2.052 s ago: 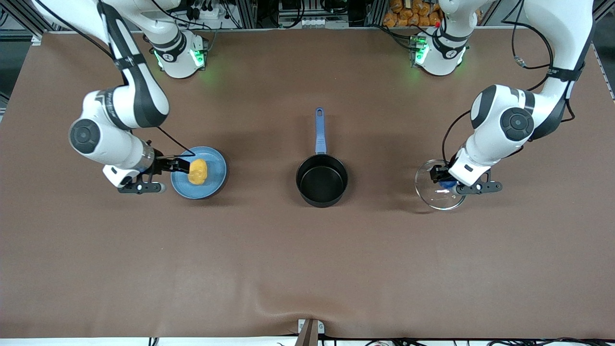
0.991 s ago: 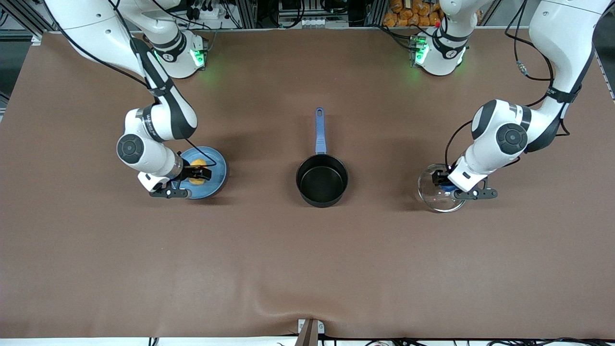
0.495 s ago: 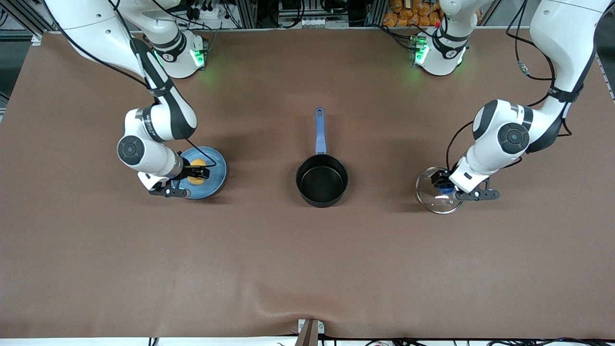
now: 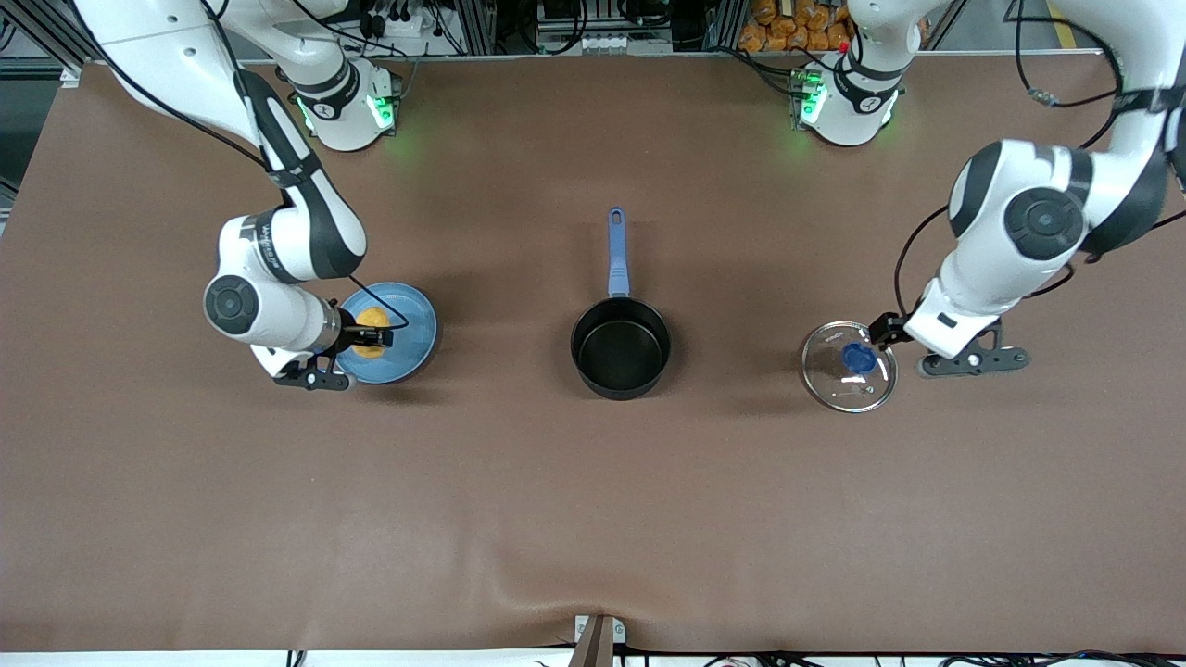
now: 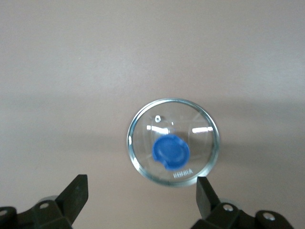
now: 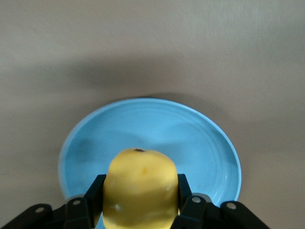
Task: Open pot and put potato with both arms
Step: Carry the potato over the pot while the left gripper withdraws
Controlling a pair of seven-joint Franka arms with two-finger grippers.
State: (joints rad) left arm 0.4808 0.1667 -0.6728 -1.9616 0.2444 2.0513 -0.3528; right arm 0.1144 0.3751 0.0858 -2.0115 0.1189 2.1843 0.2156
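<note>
The black pot (image 4: pixel 621 348) stands open at the table's middle, its blue handle (image 4: pixel 616 250) pointing toward the robots' bases. Its glass lid (image 4: pixel 850 378) with a blue knob (image 4: pixel 859 358) lies flat on the table toward the left arm's end. My left gripper (image 4: pixel 888 328) is open and empty, up over the lid's edge. The left wrist view shows the lid (image 5: pixel 173 141) below the spread fingers (image 5: pixel 76 193). My right gripper (image 4: pixel 368 333) is shut on the yellow potato (image 4: pixel 372 323) over the light-blue plate (image 4: pixel 412 345). The right wrist view shows the potato (image 6: pixel 140 186) between the fingers (image 6: pixel 96 190), above the plate (image 6: pixel 143 121).
The brown table cover (image 4: pixel 593 500) is bare nearer the front camera. The two arm bases with green lights (image 4: pixel 347 111) stand along the table's edge farthest from the front camera. A small metal bracket (image 4: pixel 596 635) sits at the table's near edge.
My left gripper has let go of the lid's knob, opened and risen toward the left arm's end; the lid now lies flat. My right gripper has come down and shut on the potato.
</note>
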